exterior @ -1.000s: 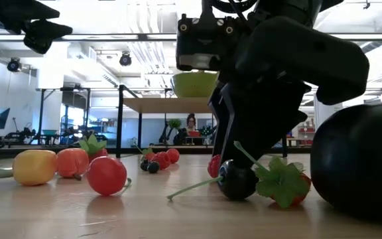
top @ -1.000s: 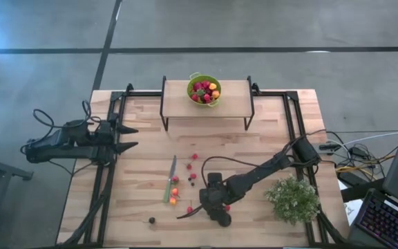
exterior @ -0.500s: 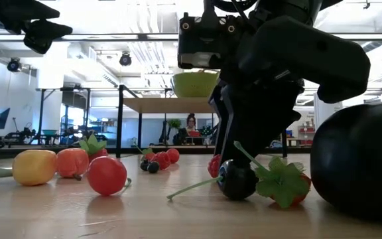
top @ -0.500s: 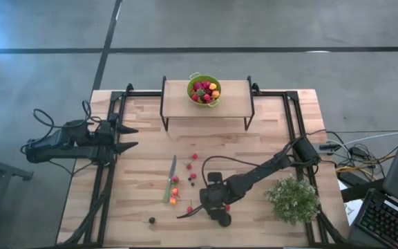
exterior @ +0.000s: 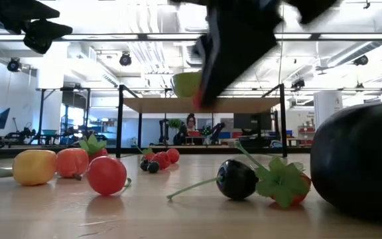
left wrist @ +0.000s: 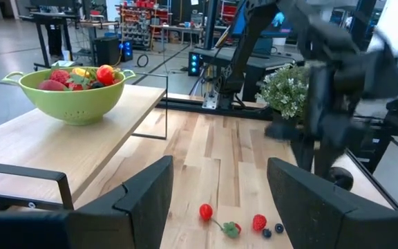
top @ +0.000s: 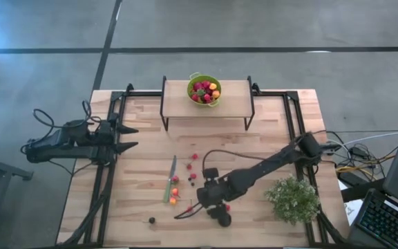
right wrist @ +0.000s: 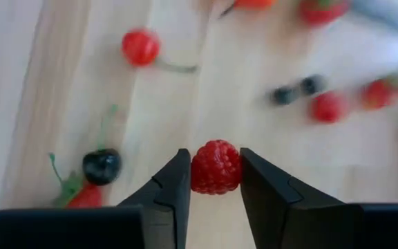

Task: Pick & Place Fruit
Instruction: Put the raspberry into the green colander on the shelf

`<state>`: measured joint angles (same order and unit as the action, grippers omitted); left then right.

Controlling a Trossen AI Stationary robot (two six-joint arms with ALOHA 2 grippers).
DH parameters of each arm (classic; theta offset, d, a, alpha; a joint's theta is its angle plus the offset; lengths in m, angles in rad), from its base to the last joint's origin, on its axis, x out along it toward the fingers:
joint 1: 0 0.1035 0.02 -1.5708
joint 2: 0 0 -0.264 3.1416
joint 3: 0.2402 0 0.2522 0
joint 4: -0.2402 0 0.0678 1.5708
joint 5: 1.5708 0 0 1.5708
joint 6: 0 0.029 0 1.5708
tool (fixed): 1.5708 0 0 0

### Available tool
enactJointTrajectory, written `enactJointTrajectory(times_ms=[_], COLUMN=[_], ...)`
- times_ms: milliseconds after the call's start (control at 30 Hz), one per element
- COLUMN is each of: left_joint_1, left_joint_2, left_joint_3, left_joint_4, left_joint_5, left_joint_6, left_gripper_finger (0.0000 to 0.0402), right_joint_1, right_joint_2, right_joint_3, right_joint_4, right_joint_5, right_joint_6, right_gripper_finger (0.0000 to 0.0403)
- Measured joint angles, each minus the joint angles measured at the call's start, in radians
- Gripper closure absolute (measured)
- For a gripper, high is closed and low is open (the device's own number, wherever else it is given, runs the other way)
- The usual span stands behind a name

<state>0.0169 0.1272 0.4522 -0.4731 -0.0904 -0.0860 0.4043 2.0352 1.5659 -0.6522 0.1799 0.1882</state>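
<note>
My right gripper [top: 206, 198] hangs over the table's near middle, shut on a red raspberry [right wrist: 215, 167] and lifted above the scattered fruit [top: 184, 181]. Below it on the wood lie a black cherry [right wrist: 102, 166] with a long stem, a strawberry [exterior: 287, 186], red berries and one big dark round fruit [exterior: 360, 169]. The low view shows this gripper [exterior: 201, 93] blurred, high over the cherry [exterior: 236, 179]. A green colander [top: 204, 90] with fruit in it stands on the raised shelf. My left gripper [top: 130, 137] waits open at the table's left edge. My right gripper pinches the raspberry by its two sides [right wrist: 197, 171] between the two fingers [right wrist: 175, 190], coming from above and pointing down. The berry is lifted clear of the table, with the wood and the other fruit far below it.
A slim green-handled knife [top: 170, 178] lies left of the scattered fruit. A bushy pale-green plant [top: 294, 199] stands at the near right. The wooden shelf [top: 233, 97] on black legs spans the far middle. Bare wood lies between shelf and fruit.
My right gripper has risen from the table beside the black cherry, carrying the raspberry up with it, and has shifted a little toward the table's left and far side. The cherry and strawberry stay where they were.
</note>
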Motion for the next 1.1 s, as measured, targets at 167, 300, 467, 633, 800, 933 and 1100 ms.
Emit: enactJointTrajectory(times_ms=[167, 300, 467, 633, 800, 933, 1100], left_joint_1=[0.0, 0.0, 0.0, 0.0, 0.0, 0.0, 0.0], left_joint_2=[0.0, 0.005, 0.008, 0.009, 0.009, 0.009, 0.009], left_joint_3=[0.0, 0.0, 0.0, 0.0, 0.0, 0.0, 0.0], left_joint_4=[0.0, -0.003, -0.008, -0.008, -0.008, -0.008, -0.008], left_joint_5=[-0.001, 0.0, 0.0, 0.0, 0.0, 0.0, 0.0], left_joint_6=[0.0, 0.0, 0.0, 0.0, 0.0, 0.0, 0.0], left_gripper_finger=[0.0161, 0.0161, 0.0161, 0.0161, 0.0161, 0.0161, 0.0161], right_joint_1=[-0.045, -0.109, -0.238, -0.405, -0.572, -0.682, -0.778], right_joint_2=[-0.12, -0.226, -0.331, -0.369, -0.352, -0.323, -0.286], right_joint_3=[0.058, 0.087, 0.111, 0.147, 0.165, 0.155, 0.151], right_joint_4=[-0.069, -0.114, -0.1, -0.098, -0.078, -0.049, -0.048], right_joint_5=[0.035, 0.061, 0.066, 0.062, 0.05, 0.041, 0.002], right_joint_6=[-0.065, -0.089, -0.136, -0.143, -0.144, -0.123, -0.114], right_gripper_finger=[0.03, 0.0302, 0.0309, 0.0304, 0.0302, 0.0301, 0.0303])
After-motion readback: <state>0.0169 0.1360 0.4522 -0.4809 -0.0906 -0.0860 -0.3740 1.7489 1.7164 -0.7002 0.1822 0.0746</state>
